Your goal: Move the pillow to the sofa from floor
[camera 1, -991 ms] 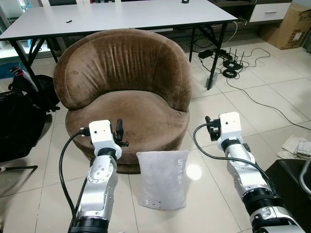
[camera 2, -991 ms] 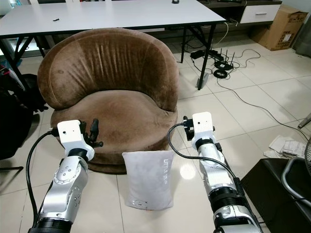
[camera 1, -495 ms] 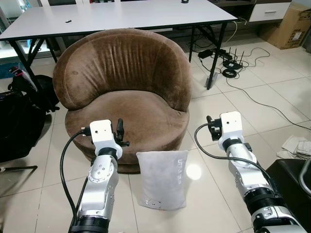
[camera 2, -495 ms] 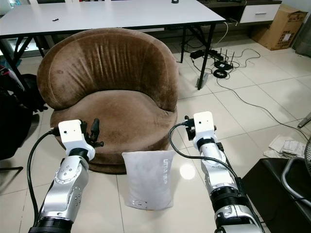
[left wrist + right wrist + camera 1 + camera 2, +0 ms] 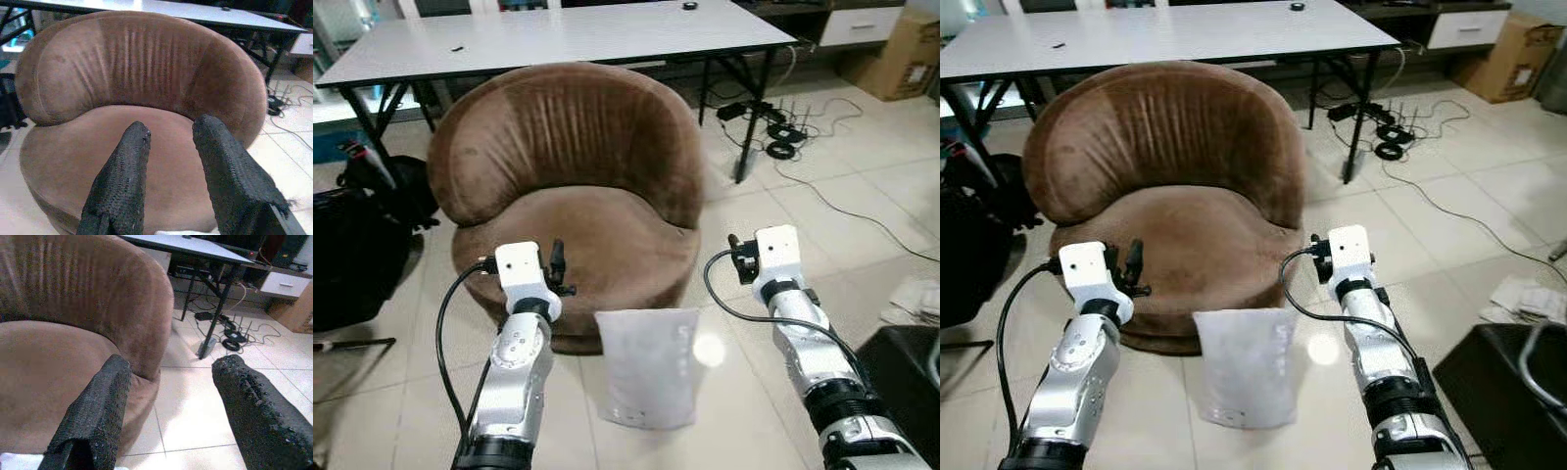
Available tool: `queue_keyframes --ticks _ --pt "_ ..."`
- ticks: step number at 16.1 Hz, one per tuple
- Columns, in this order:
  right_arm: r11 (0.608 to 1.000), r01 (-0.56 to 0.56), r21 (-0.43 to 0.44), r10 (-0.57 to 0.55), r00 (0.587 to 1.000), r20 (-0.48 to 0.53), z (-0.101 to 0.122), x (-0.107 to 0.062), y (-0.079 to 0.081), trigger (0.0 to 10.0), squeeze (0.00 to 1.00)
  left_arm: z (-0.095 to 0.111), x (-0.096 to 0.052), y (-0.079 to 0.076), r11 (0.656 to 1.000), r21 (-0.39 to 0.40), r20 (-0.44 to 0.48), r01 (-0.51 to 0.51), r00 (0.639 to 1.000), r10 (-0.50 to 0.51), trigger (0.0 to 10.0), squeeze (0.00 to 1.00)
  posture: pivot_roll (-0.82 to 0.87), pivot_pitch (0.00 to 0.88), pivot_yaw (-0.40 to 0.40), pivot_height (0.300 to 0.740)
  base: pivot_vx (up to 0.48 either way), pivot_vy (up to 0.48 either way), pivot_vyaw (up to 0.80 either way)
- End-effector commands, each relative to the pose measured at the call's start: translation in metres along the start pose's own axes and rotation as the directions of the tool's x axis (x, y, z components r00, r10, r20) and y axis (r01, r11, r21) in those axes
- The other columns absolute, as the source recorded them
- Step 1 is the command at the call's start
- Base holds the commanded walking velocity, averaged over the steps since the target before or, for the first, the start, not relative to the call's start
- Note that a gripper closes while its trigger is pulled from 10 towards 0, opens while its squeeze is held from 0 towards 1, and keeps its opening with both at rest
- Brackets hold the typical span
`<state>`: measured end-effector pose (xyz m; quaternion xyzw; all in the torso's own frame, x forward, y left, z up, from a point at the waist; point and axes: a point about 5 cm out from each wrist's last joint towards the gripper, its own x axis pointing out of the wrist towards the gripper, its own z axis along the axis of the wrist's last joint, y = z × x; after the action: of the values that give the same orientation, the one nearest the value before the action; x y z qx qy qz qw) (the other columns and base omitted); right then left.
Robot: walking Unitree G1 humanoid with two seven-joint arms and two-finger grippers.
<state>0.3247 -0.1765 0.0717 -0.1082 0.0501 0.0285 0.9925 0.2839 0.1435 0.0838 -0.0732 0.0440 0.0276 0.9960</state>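
A: Surroundings?

B: Tiled floor (image 5: 862, 225); round brown sofa (image 5: 573, 186) before a white table (image 5: 558, 34); cables (image 5: 783, 137) beyond.

A: Pillow?

B: The grey pillow (image 5: 648, 367) stands on the floor against the sofa base, blurred.

A: Grippers?

B: Left gripper (image 5: 168, 142) and right gripper (image 5: 176, 377) both hover with fingers parted, holding nothing.

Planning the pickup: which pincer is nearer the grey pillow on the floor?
Left, slightly. The left pincer hovers by the grey pillow's upper left corner, over the brown sofa's front edge. The right pincer hovers off its upper right corner, above the tiles.
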Motion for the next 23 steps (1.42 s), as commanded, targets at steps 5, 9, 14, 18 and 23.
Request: queue_keyframes --ticks 5,9,14,18,23 --pt "1.000 0.000 -0.007 0.000 1.000 -0.011 -0.0018 -0.0012 -0.0020 10.0 0.00 0.0001 -0.0016 -0.0007 1.000 0.008 -0.003 0.012 1.000 -0.012 10.0 0.00 -0.10 0.000 0.036 0.740 0.434 0.000 0.00" --pt "1.000 -0.002 -0.006 0.002 1.000 -0.013 -0.0024 -0.0015 -0.0015 10.0 0.00 -0.0008 -0.0024 -0.0002 1.000 0.012 -0.005 0.002 1.000 -0.002 10.0 0.00 -0.10 0.000 0.033 0.740 0.293 0.000 0.00" --pt "1.000 -0.003 -0.009 0.003 1.000 -0.015 -0.0029 -0.0018 -0.0020 10.0 0.00 -0.0011 -0.0033 -0.0002 1.000 0.022 -0.005 -0.001 1.000 0.001 10.0 0.00 -0.10 0.000 0.032 0.740 0.000 0.000 0.00" --pt "1.000 0.000 -0.010 0.000 1.000 -0.015 -0.0029 -0.0021 -0.0034 10.0 0.00 -0.0008 -0.0034 -0.0022 1.000 0.017 -0.002 0.007 1.000 -0.007 10.0 0.00 -0.10 0.000 0.033 0.740 0.000 0.000 0.00" --pt "1.000 -0.001 -0.015 0.001 1.000 -0.018 -0.0037 -0.0030 -0.0034 10.0 0.00 -0.0020 -0.0050 -0.0029 1.000 0.017 -0.006 0.007 1.000 -0.006 10.0 0.00 -0.11 0.000 0.031 0.740 0.000 0.000 0.00"
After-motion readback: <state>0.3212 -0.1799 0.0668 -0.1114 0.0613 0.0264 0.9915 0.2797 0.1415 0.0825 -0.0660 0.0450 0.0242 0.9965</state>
